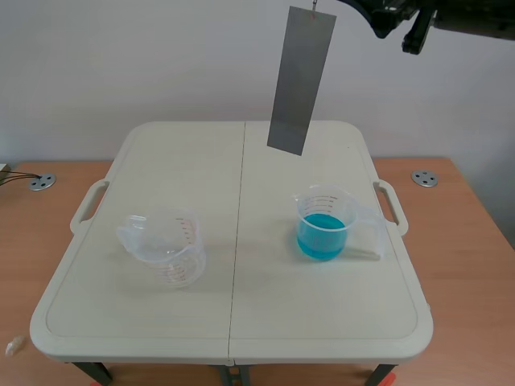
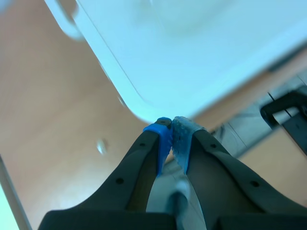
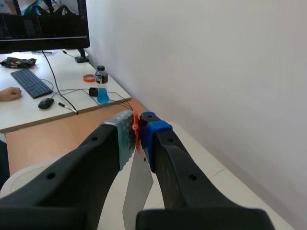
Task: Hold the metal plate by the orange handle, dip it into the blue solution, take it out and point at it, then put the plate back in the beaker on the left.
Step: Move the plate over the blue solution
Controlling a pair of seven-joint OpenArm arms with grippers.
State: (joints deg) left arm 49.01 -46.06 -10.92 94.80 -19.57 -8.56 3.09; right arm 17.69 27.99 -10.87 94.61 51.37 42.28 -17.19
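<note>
The grey metal plate [image 1: 302, 80] hangs high above the white table, its lower end over the far middle and behind the beaker of blue solution [image 1: 324, 225]. The right arm [image 1: 402, 20] comes in across the top corner. In the right wrist view my right gripper [image 3: 138, 127] is shut on the orange handle [image 3: 135, 128], and the plate [image 3: 138, 191] hangs below it. A clear empty beaker [image 1: 165, 245] stands at the table's left. My left gripper [image 2: 170, 127] is shut on nothing, its pads meeting near a rounded table corner [image 2: 144, 103]. The scene view does not show it.
The white folding table [image 1: 233, 322] rests on a wooden top with two metal discs [image 1: 42, 182] [image 1: 424, 178]. A white wall stands behind. The right wrist view shows a side desk with a keyboard [image 3: 29, 82], a mouse and a person's hand [image 3: 7, 93].
</note>
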